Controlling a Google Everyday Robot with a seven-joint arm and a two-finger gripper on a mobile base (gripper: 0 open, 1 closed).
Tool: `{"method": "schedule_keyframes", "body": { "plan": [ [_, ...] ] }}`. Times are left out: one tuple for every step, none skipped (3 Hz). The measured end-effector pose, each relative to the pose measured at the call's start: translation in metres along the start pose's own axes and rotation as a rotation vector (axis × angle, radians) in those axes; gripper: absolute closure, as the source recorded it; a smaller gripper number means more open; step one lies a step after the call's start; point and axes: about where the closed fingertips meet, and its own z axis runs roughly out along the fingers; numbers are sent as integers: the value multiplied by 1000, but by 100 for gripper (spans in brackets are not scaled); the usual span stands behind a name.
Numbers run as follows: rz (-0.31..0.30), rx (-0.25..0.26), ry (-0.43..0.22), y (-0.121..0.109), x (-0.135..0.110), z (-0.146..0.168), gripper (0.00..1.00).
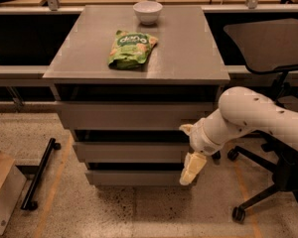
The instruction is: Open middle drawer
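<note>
The grey cabinet (139,43) has three handle-less drawers. The middle drawer (131,151) is the second flat front, under the taller top drawer (134,115) and above the lowest drawer (136,177). All three fronts sit nearly flush, with dark gaps between them. My gripper (189,149) is at the right end of the middle drawer's front. It is open, with one cream finger (186,129) up by the gap above the drawer and the other (192,168) hanging below it. The white arm reaches in from the right.
A green snack bag (132,48) and a white bowl (147,11) lie on the cabinet top. An office chair (268,43) stands close on the right, with its wheeled base (238,213) on the floor. A black bar (37,175) and a cardboard box (0,192) lie at the left.
</note>
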Motion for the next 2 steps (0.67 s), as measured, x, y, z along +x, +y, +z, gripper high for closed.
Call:
{"method": "schedule_keyframes", "body": {
  "plan": [
    [7, -11, -5, 0, 3, 8, 0],
    [46, -31, -21, 6, 8, 20, 0]
  ]
}}
